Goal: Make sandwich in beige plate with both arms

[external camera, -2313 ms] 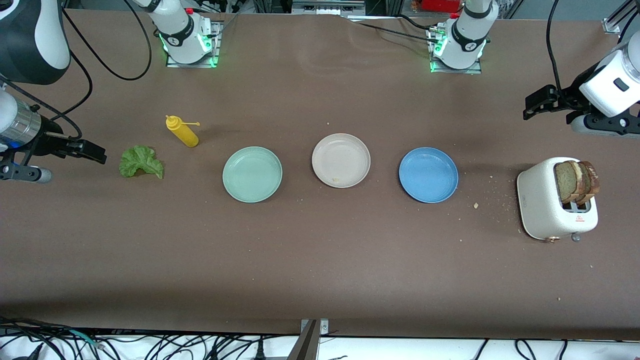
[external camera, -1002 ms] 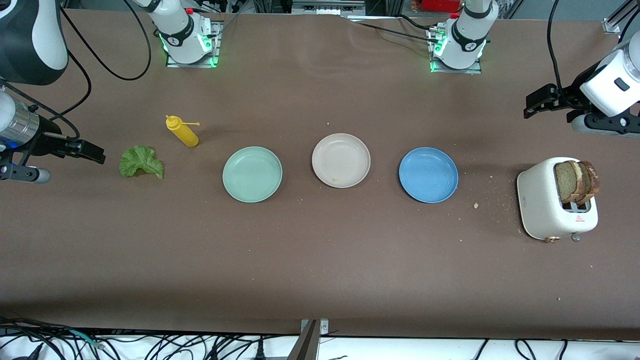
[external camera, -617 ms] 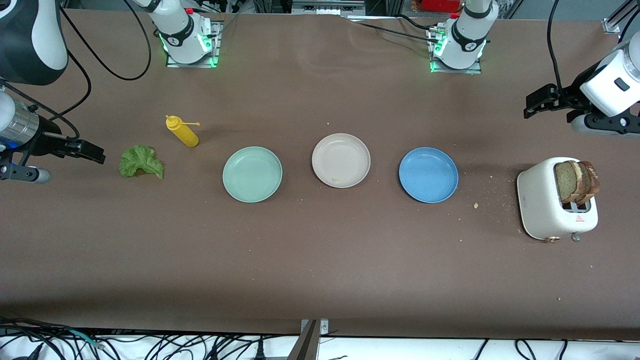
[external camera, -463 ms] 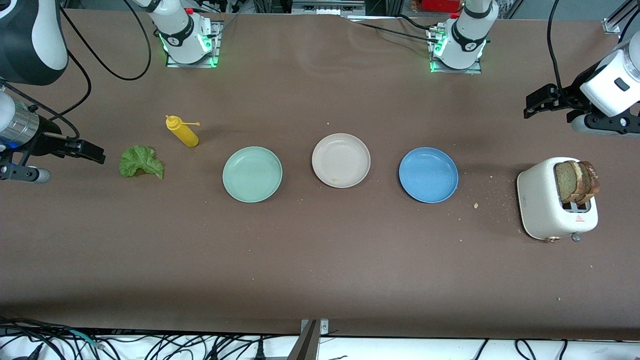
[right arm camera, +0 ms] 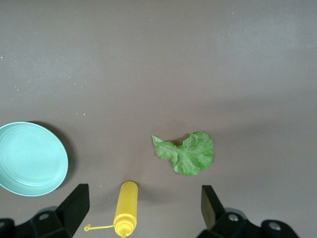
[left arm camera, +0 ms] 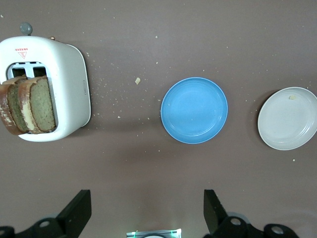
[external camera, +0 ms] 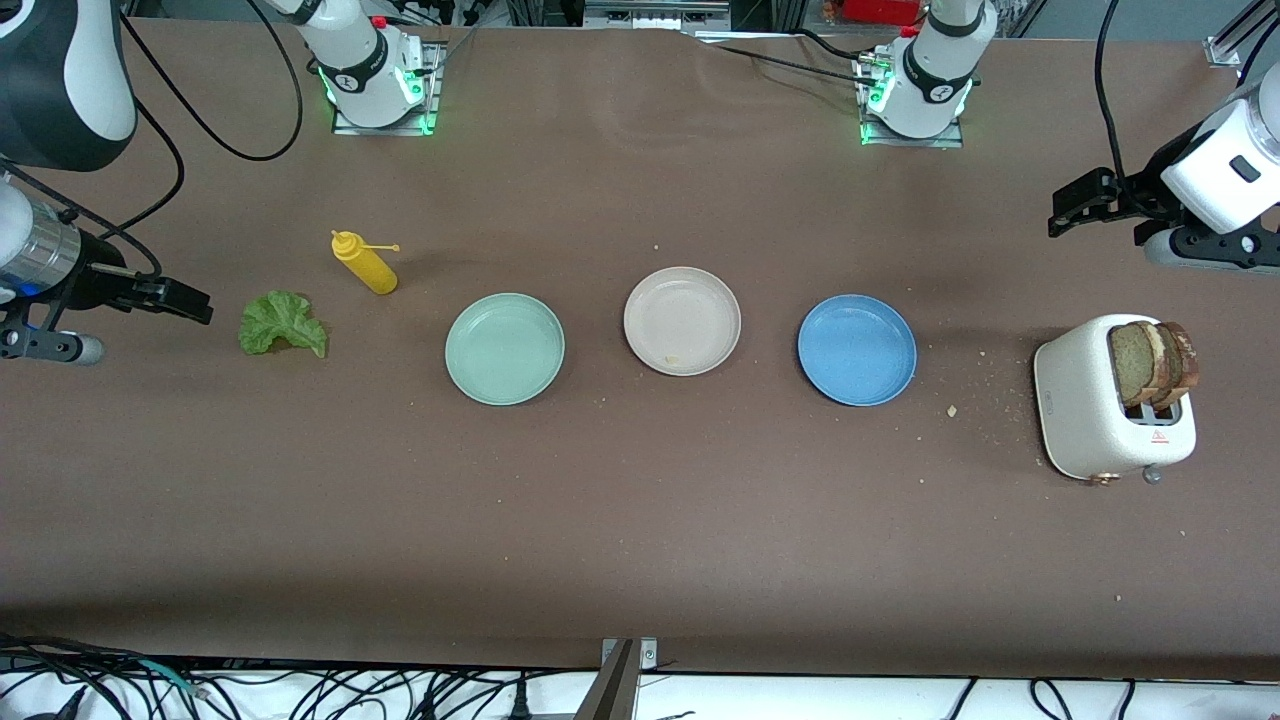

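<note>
Along the middle of the table three plates sit in a row, the beige plate between the mint-green plate and the blue plate. My left gripper hangs open over the table's edge near the toaster, which holds two bread slices. My right gripper hangs open beside the lettuce leaf, near the yellow bottle.

Three plates are sitting in a row mid-table: mint, beige, blue. Lettuce and a mustard bottle are lying toward the right arm's end. Two bread slices are standing in a white toaster toward the left arm's end.
</note>
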